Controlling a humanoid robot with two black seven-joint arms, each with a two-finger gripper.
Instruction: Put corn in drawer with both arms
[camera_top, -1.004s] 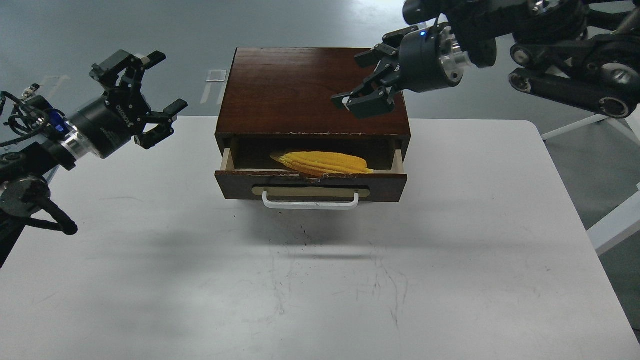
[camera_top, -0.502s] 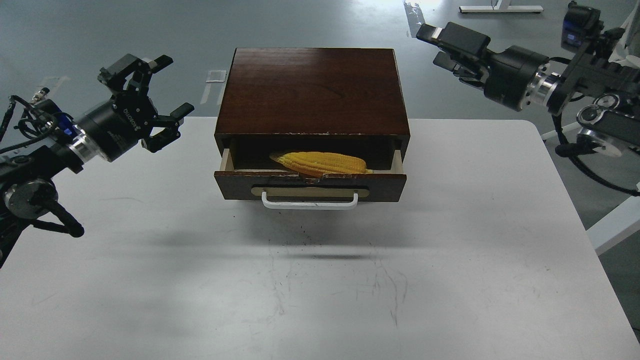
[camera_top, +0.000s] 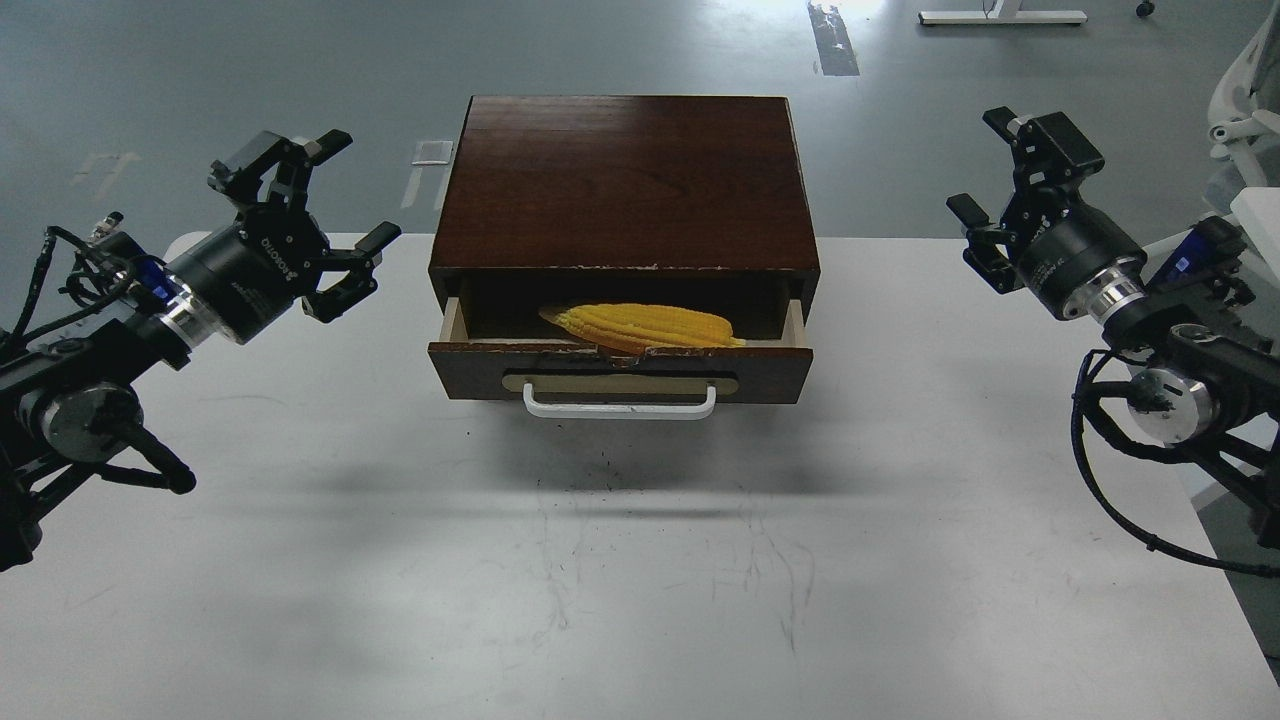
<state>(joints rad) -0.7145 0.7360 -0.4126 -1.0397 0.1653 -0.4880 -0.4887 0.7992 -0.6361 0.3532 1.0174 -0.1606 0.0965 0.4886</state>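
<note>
Corn (camera_top: 645, 327) lies in the half-open drawer (camera_top: 620, 372) at the table's (camera_top: 640, 560) far edge; left gripper (camera_top: 318, 222) and right gripper (camera_top: 1000, 195) both spread, empty.

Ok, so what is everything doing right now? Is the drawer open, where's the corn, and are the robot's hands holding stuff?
drawer: pulled partly open, white handle facing the camera.
corn: lying on its side inside the drawer, nothing gripping it.
left gripper: fingers open, empty, left of the cabinet.
right gripper: fingers open, empty, out to the right.
cabinet: standing on the white table.
</note>
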